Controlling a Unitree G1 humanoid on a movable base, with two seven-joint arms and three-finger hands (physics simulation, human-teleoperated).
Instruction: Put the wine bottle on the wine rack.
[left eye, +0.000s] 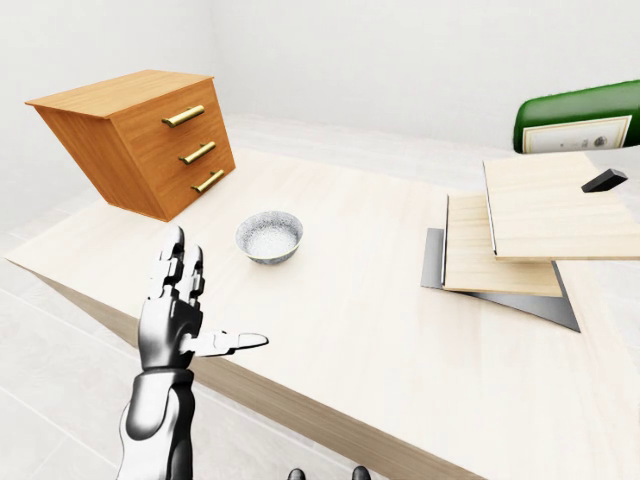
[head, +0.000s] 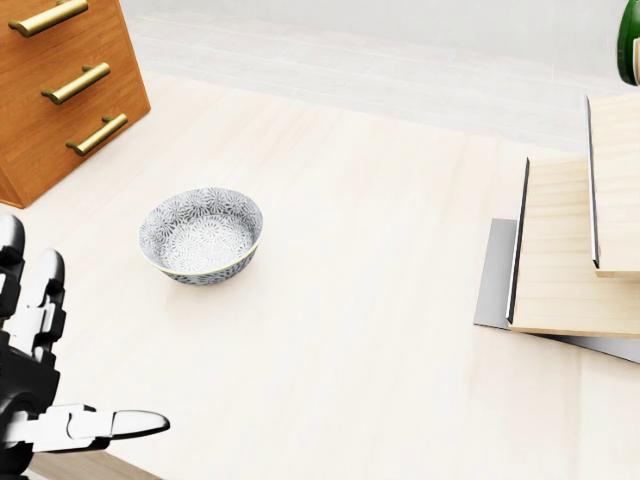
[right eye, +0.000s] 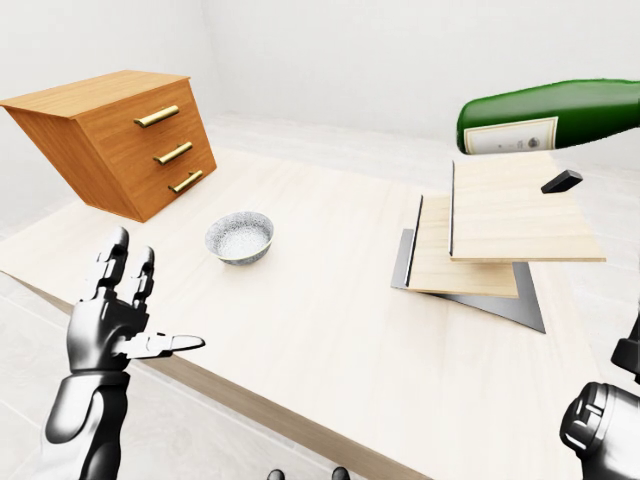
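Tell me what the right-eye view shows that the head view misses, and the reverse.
Only the right-eye view shows nearly the whole wine bottle lying level above the wine rack, the drawer chest's top, and part of the right arm at its lower right. The head view adds nothing new; it catches just a sliver of bottle at its top right edge. Both show the bowl, the table and the open left hand.
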